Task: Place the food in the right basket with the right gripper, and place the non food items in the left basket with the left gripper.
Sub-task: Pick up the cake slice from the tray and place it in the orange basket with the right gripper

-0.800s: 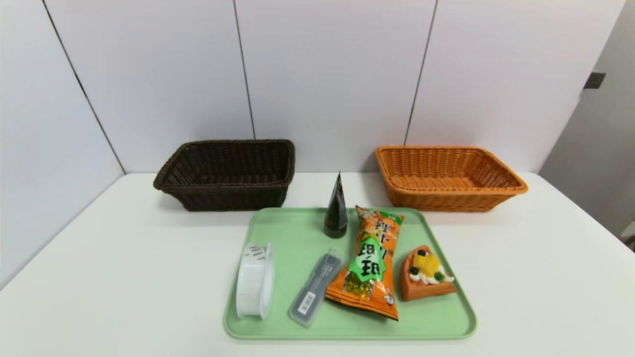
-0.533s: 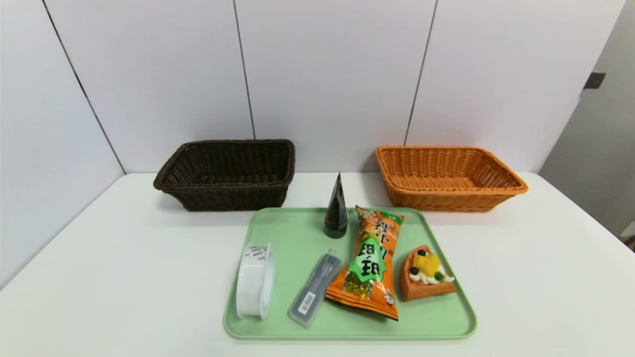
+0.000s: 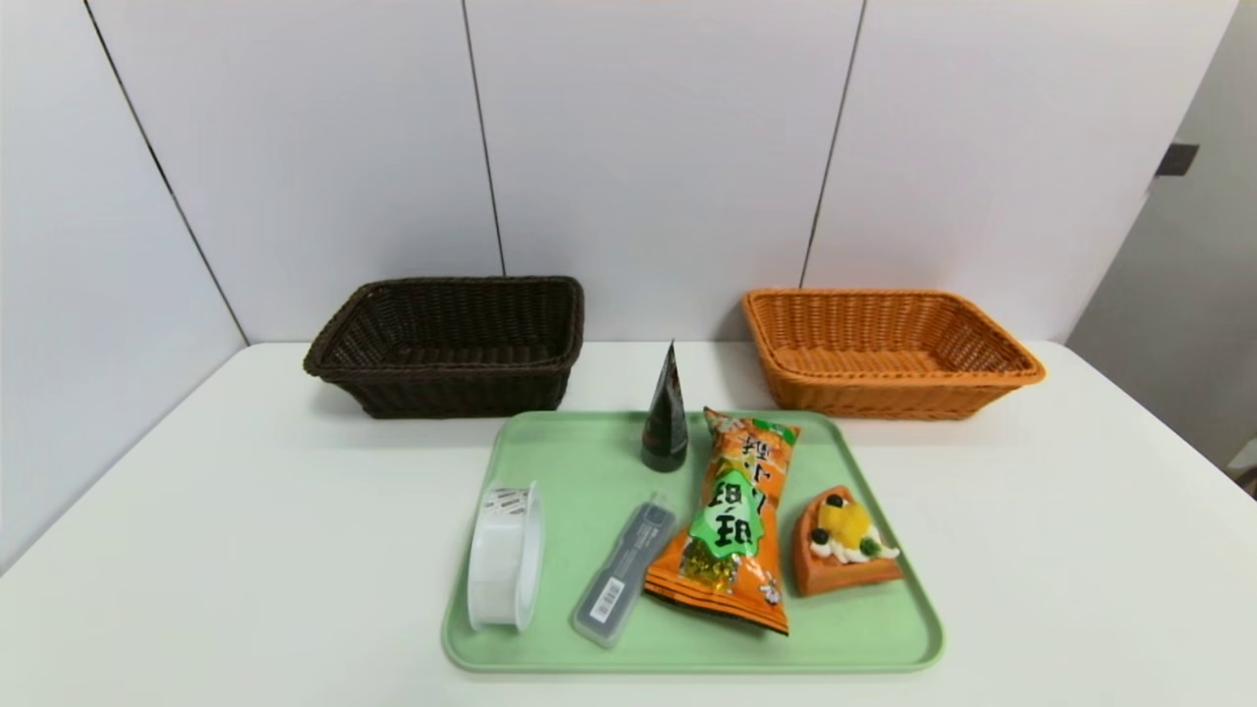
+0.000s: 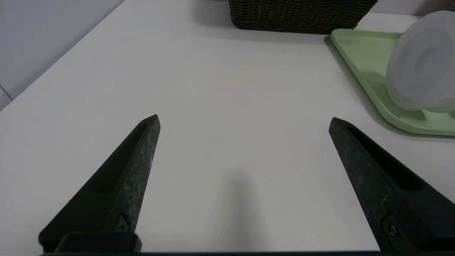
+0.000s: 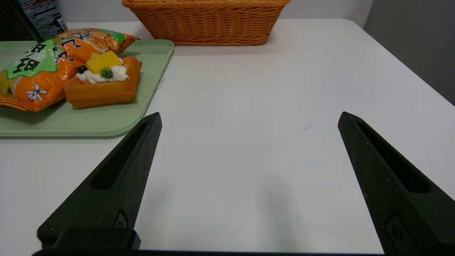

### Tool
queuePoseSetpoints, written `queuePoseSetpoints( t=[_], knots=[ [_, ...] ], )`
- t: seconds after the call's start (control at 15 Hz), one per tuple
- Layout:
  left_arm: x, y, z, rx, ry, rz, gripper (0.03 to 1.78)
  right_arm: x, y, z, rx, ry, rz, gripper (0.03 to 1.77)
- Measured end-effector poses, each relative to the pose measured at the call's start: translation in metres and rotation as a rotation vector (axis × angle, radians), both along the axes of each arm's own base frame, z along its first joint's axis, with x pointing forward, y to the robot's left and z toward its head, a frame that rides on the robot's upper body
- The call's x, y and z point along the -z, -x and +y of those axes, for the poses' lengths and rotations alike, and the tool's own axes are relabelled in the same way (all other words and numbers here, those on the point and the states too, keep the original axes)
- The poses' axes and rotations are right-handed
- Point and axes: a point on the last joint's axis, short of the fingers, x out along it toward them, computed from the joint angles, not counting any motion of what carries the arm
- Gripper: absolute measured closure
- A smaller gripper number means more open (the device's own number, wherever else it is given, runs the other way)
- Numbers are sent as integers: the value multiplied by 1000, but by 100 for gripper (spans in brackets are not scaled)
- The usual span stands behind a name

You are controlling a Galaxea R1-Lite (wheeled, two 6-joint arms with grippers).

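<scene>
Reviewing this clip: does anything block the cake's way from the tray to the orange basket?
Nothing visible does. The cake sits near the tray's right edge, with only bare tray and table toward the basket; the snack bag lies to its left.

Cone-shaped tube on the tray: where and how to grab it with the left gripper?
I'd grip the dark tube around its lower body, just above the cap, coming from the robot's left with the open left gripper. It stands cap-down and tapers to a thin top edge, so the fuller base likely holds better. The snack bag sits close on its right, leaving limited finger room there.
</scene>
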Motion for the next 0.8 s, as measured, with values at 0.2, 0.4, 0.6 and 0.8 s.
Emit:
queuePoseSetpoints(
  t=[0.2,0.4,0.6,0.8],
  knots=[
    [0,0,0,7,-80,8,12,-2,1,0,-1,15,6,9],
    [-17,7,-1,32,-195,21,12,-35,11,1,-36,25,10,9],
    [-64,14,-1,67,-199,86,12,-89,13,2,-88,6,108,9],
    [-115,1,-2,118,-197,174,12,-153,-11,3,-132,-18,240,9]
  ],
)
